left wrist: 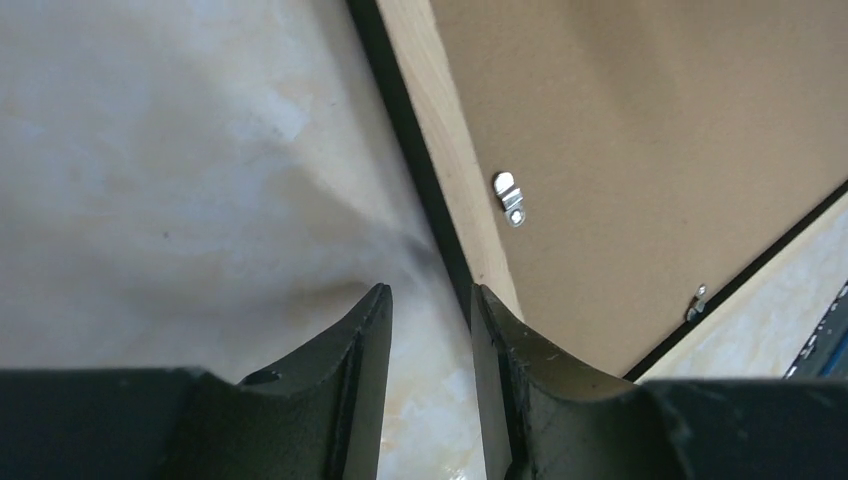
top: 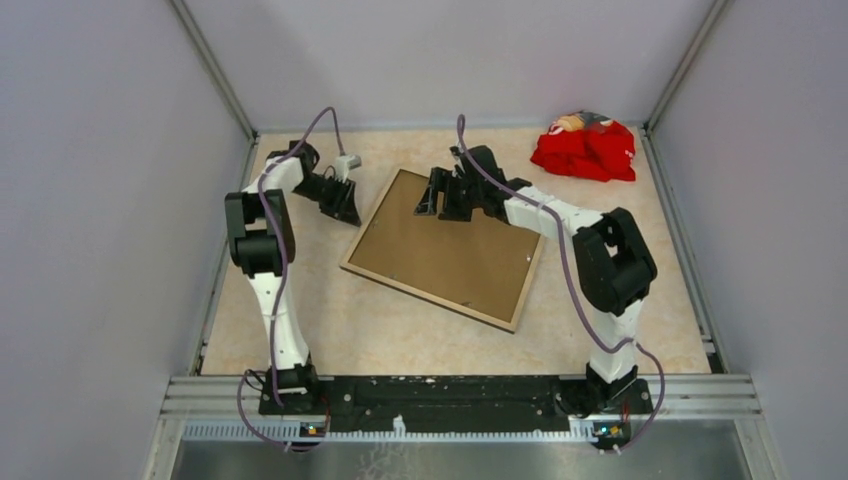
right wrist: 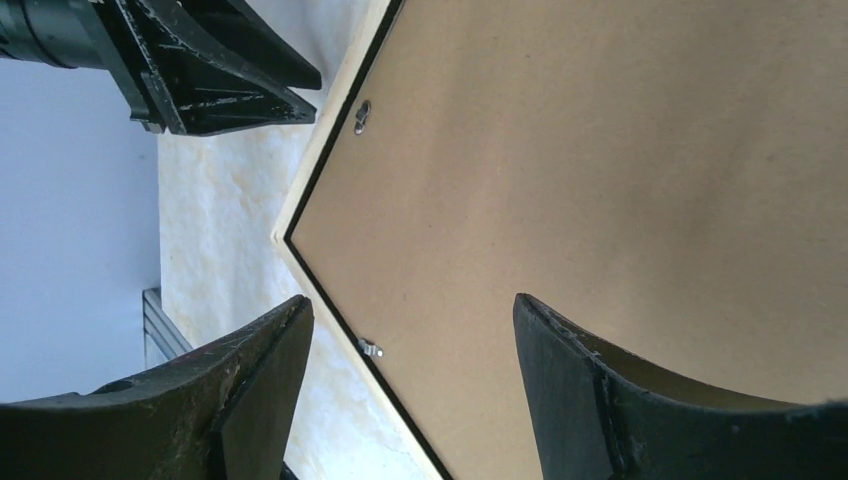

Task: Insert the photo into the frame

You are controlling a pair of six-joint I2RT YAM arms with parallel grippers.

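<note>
The black base rail (top: 450, 390) carries both arms at the near edge of the marbled table (top: 400, 340). Beyond it, mid-table, the frame (left wrist: 445, 150) lies face down and skewed, its tan wood back up. The brown backing board (top: 450, 250) fills it, with small metal clips (left wrist: 508, 198) at its edge. The left gripper (left wrist: 430, 292) hangs just outside the frame's left edge, fingers a narrow gap apart with nothing between them. The right gripper (right wrist: 410, 300) is over the board's far end, spread wide and empty. A red cloth (top: 585, 150) lies in the far right corner.
</note>
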